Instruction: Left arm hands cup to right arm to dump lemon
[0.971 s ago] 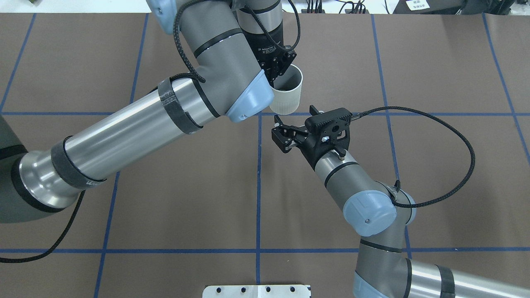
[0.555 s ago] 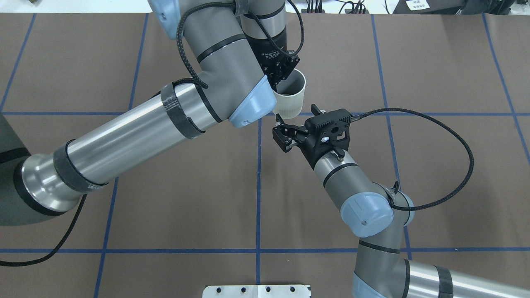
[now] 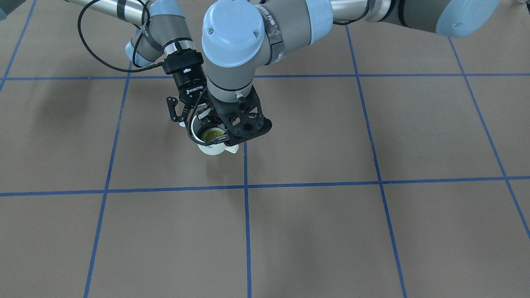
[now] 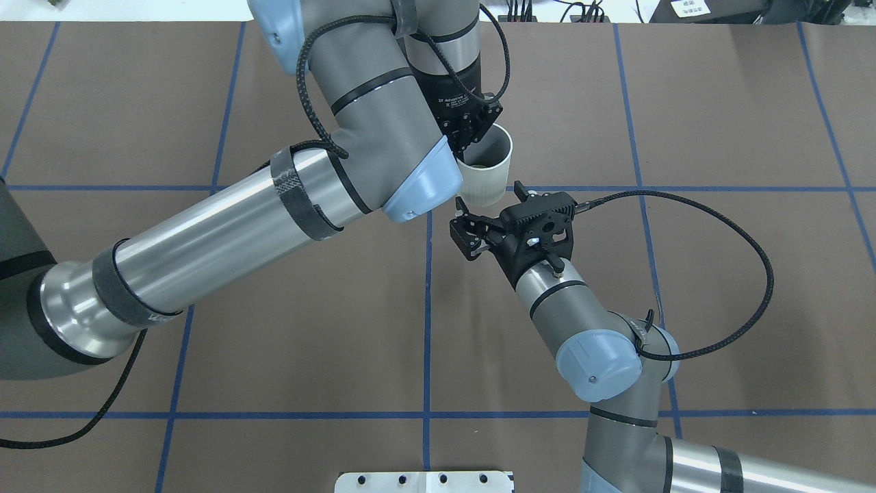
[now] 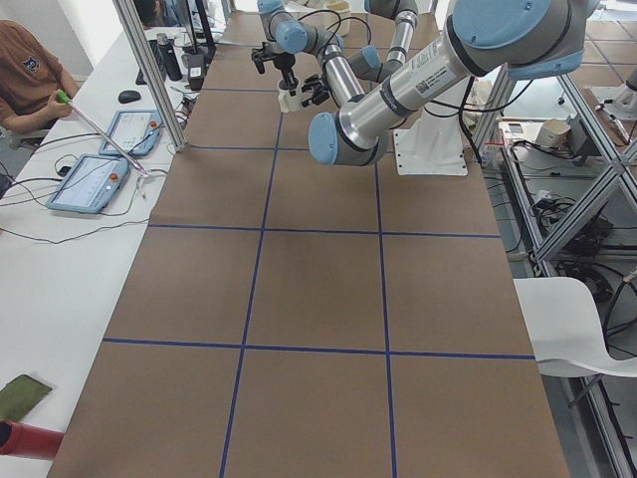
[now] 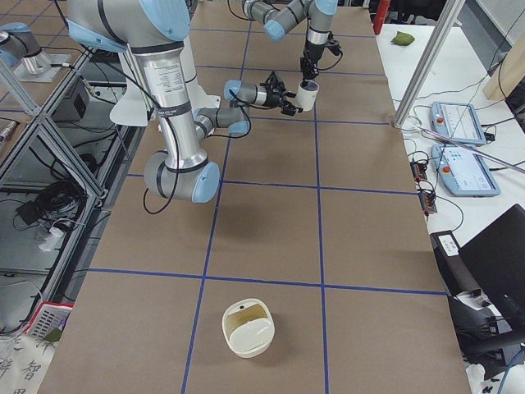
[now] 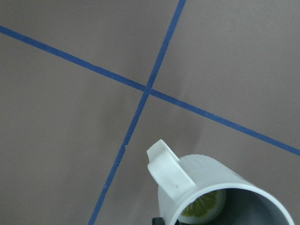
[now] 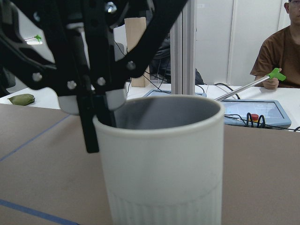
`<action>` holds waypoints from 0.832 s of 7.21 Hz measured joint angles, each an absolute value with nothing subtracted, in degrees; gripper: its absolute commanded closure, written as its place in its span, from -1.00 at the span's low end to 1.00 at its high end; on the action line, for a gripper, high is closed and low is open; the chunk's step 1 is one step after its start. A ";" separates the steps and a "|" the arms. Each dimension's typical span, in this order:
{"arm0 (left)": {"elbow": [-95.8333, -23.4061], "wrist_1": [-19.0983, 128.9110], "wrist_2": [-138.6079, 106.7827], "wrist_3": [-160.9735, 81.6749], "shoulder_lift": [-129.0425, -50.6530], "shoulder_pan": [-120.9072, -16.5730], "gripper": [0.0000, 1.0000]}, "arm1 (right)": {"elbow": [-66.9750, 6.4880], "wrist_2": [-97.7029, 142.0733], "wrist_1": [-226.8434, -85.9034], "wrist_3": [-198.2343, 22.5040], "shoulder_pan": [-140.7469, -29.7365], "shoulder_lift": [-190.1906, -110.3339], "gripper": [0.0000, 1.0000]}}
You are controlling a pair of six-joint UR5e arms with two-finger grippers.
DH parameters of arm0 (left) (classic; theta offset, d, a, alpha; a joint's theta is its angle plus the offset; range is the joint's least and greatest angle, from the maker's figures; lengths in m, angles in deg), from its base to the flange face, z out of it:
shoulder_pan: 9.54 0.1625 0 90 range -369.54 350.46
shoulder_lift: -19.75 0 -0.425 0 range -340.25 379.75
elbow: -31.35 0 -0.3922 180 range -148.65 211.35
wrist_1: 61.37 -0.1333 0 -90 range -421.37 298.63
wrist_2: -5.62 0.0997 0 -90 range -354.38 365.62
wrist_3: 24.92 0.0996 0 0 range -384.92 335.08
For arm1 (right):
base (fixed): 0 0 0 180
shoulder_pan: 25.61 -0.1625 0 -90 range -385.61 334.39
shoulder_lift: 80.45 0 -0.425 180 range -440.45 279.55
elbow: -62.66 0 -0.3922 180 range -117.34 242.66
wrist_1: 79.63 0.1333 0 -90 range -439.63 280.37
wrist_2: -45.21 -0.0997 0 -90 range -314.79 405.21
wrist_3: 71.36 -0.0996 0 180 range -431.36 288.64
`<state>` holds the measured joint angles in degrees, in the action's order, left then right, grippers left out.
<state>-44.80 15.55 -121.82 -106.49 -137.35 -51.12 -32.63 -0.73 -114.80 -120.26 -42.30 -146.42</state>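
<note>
The cream-white cup hangs upright above the brown table, with the lemon lying cut face up inside it. My left gripper is shut on the cup's rim, one finger inside and one outside, as the right wrist view shows on the cup. My right gripper is open, level with the cup's lower wall and just short of it, its fingers apart on either side. The left wrist view shows the squared handle and the lemon below.
A white lidded container stands far off toward the table's right end. A person in a brown shirt sits beyond the far edge with control tablets. A white metal plate sits at the near edge.
The left arm has carried the cup a little to the right and nearer the right gripper. The right gripper has stayed in place, still open.
</note>
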 measured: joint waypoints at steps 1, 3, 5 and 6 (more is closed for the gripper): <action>-45.11 15.47 -121.82 -106.55 -137.33 -50.94 1.00 | -32.39 -0.52 -114.79 -120.24 -42.27 -146.40 -0.98; -45.34 15.29 -121.82 -106.73 -137.31 -50.24 1.00 | -32.21 0.18 -114.80 -120.23 -42.03 -146.38 -0.98; -45.37 15.20 -121.82 -106.82 -137.36 -49.86 1.00 | -32.17 1.16 -114.92 -120.09 -41.83 -146.14 -0.98; -45.38 15.19 -121.82 -106.83 -137.39 -49.83 1.00 | -32.17 1.41 -114.96 -119.90 -41.81 -145.98 -0.98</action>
<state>-45.38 15.19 -121.82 -106.83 -137.39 -49.83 -32.17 1.41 -114.96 -119.90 -41.81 -145.98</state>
